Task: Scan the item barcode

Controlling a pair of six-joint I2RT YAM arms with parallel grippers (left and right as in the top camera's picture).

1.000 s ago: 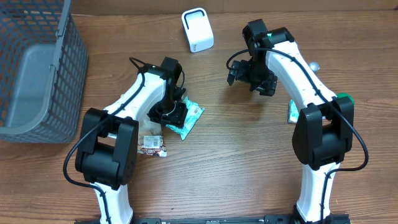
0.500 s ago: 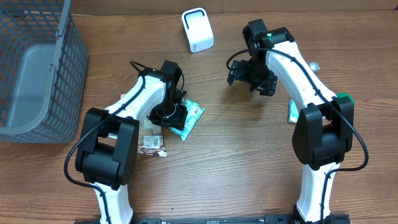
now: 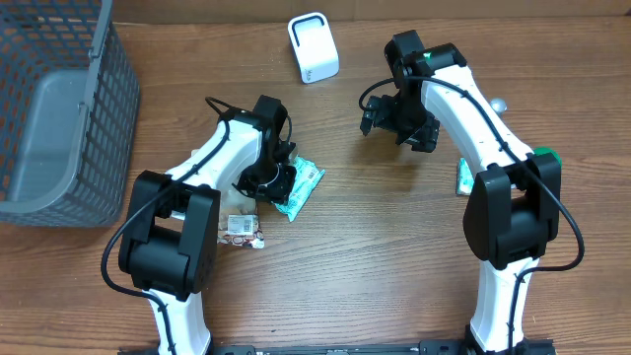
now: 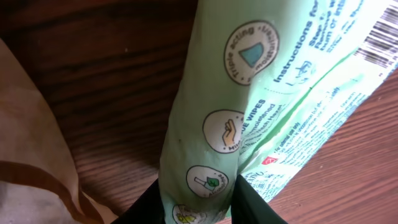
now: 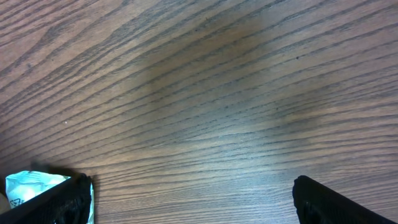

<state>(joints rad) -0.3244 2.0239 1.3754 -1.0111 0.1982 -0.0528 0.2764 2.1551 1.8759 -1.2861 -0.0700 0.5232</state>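
A pale green wipes packet [image 3: 306, 185] lies on the wooden table left of centre. In the left wrist view the packet [image 4: 249, 93] fills the frame, with its barcode [image 4: 382, 43] at the top right edge. My left gripper [image 3: 268, 181] is down on the packet's left end. Its two black fingers press against both sides of a pinched fold, so the left gripper [image 4: 199, 208] is shut on the packet. My right gripper [image 3: 398, 124] hangs open over bare table to the right, and in its wrist view the right gripper [image 5: 193, 202] has only wood grain between its fingers. A white scanner [image 3: 314, 46] stands at the back.
A grey mesh basket [image 3: 59, 108] sits at the far left. A small printed packet [image 3: 243, 229] lies just in front of the left gripper. A green item [image 3: 461, 177] lies by the right arm. A brown wrapper [image 4: 31, 137] shows beside the wipes.
The left gripper's fingers have closed in onto the wipes packet. The arm itself has shifted only slightly. The right arm has not moved.
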